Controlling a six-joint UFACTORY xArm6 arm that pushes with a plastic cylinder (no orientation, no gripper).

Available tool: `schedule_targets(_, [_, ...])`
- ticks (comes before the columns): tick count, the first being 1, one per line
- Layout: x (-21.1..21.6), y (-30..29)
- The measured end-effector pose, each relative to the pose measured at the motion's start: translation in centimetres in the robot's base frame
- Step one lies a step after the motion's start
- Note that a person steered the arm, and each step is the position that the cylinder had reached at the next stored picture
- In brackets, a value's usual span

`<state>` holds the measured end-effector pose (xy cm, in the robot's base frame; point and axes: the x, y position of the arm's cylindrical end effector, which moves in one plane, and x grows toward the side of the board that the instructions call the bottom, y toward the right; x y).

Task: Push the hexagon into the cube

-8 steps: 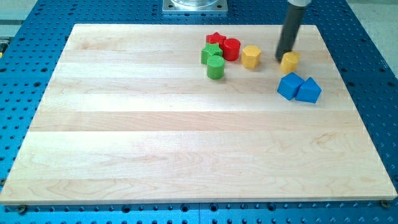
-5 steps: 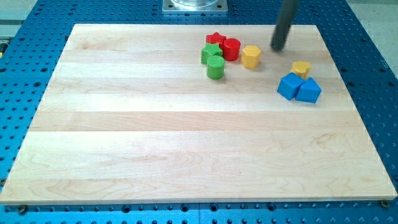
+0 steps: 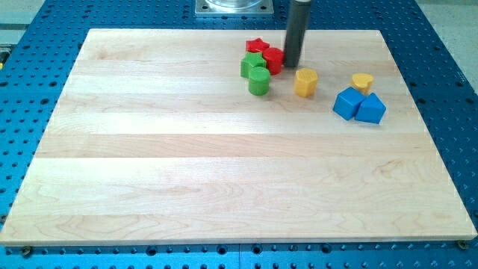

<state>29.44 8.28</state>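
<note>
The yellow hexagon (image 3: 305, 82) lies right of the board's top centre. The blue cube (image 3: 347, 103) sits to its lower right, apart from it, and touches a second blue block (image 3: 371, 109) on its right. My tip (image 3: 291, 66) is down on the board just up and left of the hexagon. It stands close against the right side of the red cylinder (image 3: 274, 60). The rod rises from it toward the view's top.
A small yellow block (image 3: 362, 81) sits just above the two blue blocks. Left of my tip is a cluster: a red star (image 3: 257, 47), a green star (image 3: 252, 65) and a green cylinder (image 3: 258, 81). The wooden board (image 3: 187, 164) lies on a blue perforated table.
My tip moved left from the upper right to beside the red cylinder. The yellow hexagon shifted down and slightly right. Earlier, the small yellow block slid down-right to the blue blocks.
</note>
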Motion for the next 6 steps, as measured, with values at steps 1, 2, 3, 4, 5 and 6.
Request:
schedule_targets(1, [4.0,3.3])
schedule_targets(2, [5.5,8.4])
schedule_targets(3, [4.7,4.5])
schedule_targets(4, [6.8,2.5])
schedule_targets(5, [8.1,6.5])
schedule_targets(6, [7.5,2.2])
